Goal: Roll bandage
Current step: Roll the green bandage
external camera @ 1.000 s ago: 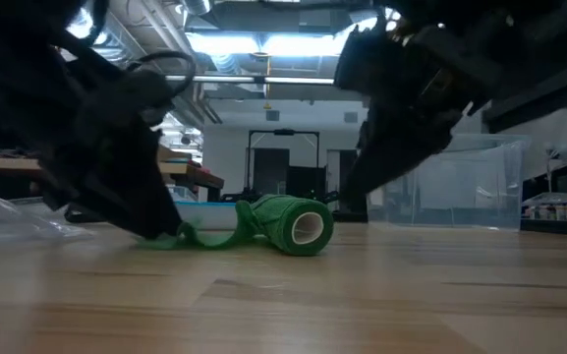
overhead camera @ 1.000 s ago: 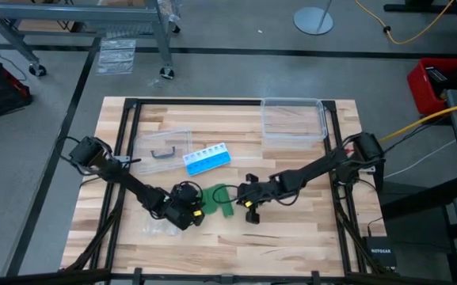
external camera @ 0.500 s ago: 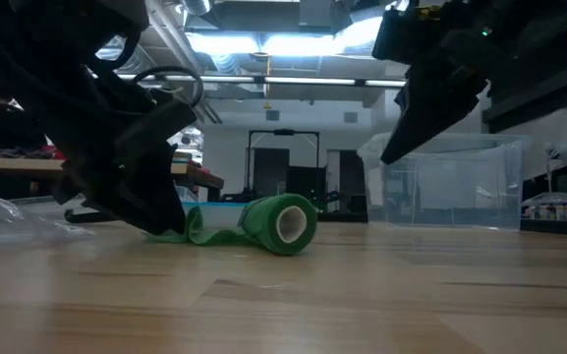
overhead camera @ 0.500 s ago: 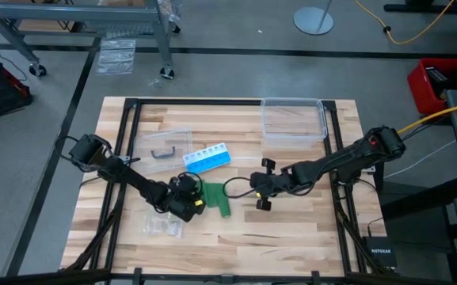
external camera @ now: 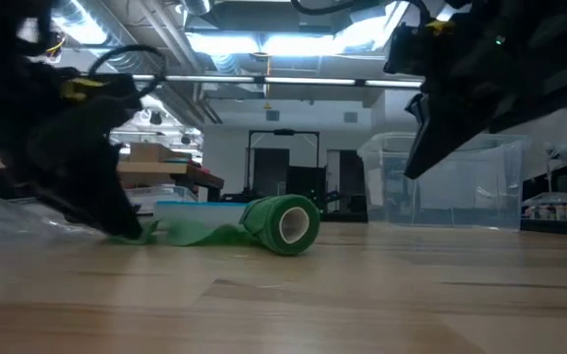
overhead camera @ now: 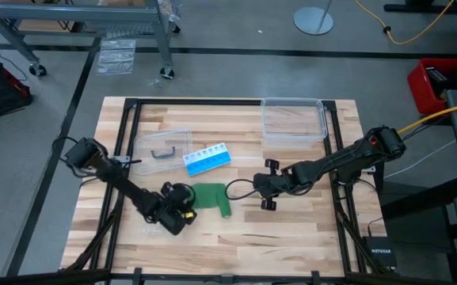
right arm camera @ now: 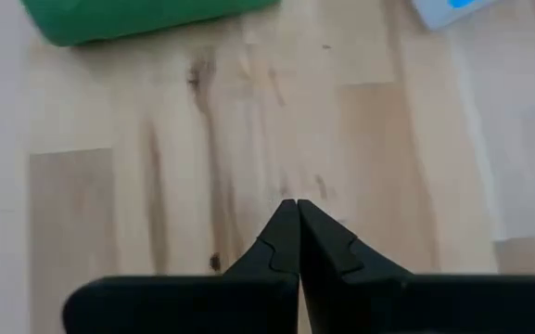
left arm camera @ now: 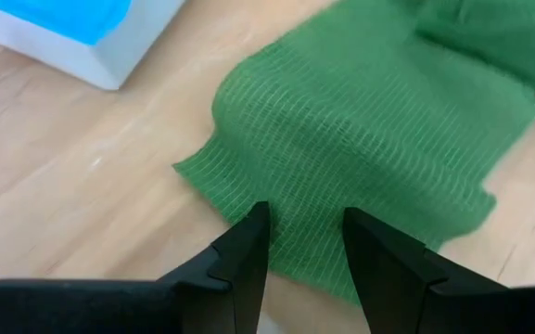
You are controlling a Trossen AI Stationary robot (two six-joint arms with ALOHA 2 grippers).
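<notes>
The left gripper (left arm camera: 299, 232) has its fingers parted and low at the loose end of the bandage (overhead camera: 210, 196), but whether they pinch the cloth or only straddle it cannot be made out; the right gripper (right arm camera: 290, 223), fingers clenched on nothing, hangs above the tabletop (overhead camera: 291, 237) off the rolled end. In the high view the bandage lies mid-tabletop, long axis nine to three o'clock, at about two o'clock of the nearer left fingers. The low view shows the tail flat and the roll's open core facing the camera.

bandage (overhead camera: 210, 196): green, lying mid-table (overhead camera: 291, 237)
left tool (overhead camera: 182, 212): at the bandage's left end
right tool (overhead camera: 268, 184): apart, right of the bandage
pill organizer (overhead camera: 207, 158): behind the bandage
</notes>
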